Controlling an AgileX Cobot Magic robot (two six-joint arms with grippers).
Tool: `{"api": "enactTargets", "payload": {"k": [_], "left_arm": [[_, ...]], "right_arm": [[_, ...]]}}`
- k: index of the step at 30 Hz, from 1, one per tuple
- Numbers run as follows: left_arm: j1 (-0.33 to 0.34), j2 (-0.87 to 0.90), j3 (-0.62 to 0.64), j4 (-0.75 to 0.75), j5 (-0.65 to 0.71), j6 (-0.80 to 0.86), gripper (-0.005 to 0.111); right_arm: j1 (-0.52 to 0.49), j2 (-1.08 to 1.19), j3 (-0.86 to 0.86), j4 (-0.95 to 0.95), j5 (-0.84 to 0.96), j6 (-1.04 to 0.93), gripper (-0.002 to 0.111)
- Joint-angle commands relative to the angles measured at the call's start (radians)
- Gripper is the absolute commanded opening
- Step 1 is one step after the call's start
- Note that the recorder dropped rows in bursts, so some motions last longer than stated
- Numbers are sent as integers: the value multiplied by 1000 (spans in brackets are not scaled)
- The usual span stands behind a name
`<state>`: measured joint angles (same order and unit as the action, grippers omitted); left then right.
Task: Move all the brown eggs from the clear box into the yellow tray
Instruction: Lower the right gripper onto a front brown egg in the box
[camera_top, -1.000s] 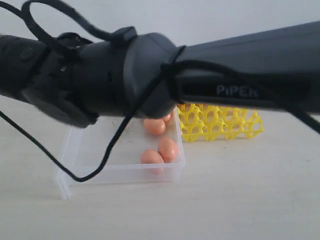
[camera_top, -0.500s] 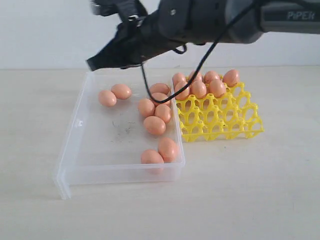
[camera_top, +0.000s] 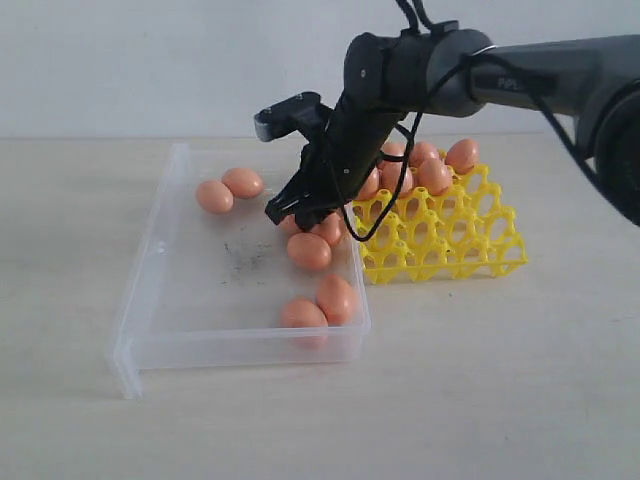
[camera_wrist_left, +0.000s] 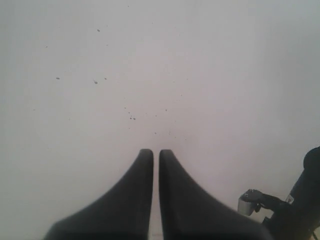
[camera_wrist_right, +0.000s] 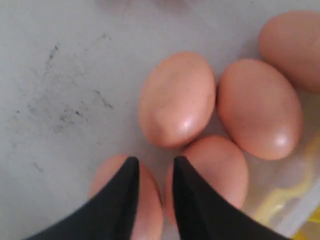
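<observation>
Now right gripper (slightly parted) above brown eggs.

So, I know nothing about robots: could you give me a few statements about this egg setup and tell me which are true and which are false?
1. The right gripper hangs over brown eggs lying in the clear box. True.
2. The yellow tray holds no eggs. False: several eggs sit in its far cups.
3. The right gripper is clamped on an egg. False: its jaws stand slightly apart with nothing between them.
4. Two eggs lie near the box's far wall, apart from the rest. True.
5. The left gripper is shut and holds nothing. True.
</observation>
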<state>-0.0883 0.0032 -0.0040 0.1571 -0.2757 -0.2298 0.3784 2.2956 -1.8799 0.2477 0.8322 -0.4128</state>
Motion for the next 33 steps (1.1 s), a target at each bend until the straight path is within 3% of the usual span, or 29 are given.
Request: {"api": "enactTargets", "payload": {"k": [1, 3, 6, 9, 15, 33], "left_arm": [[-4, -3, 4, -7, 7, -4, 4], [-4, -3, 4, -7, 7, -4, 4], [-4, -3, 4, -7, 7, -4, 4], [-4, -3, 4, -7, 7, -4, 4], [-4, -3, 4, -7, 7, -4, 4], [-4, -3, 4, -7, 7, -4, 4]], "right_arm": [[-8, 41, -122, -23, 39, 41, 56], [-8, 42, -164, -27, 25, 81, 59], [-8, 42, -207, -27, 25, 84, 51], [-8, 68, -238, -22, 50, 77, 49], [3, 142, -316, -32, 141, 38, 58], [40, 230, -396, -59, 108, 19, 59]]}}
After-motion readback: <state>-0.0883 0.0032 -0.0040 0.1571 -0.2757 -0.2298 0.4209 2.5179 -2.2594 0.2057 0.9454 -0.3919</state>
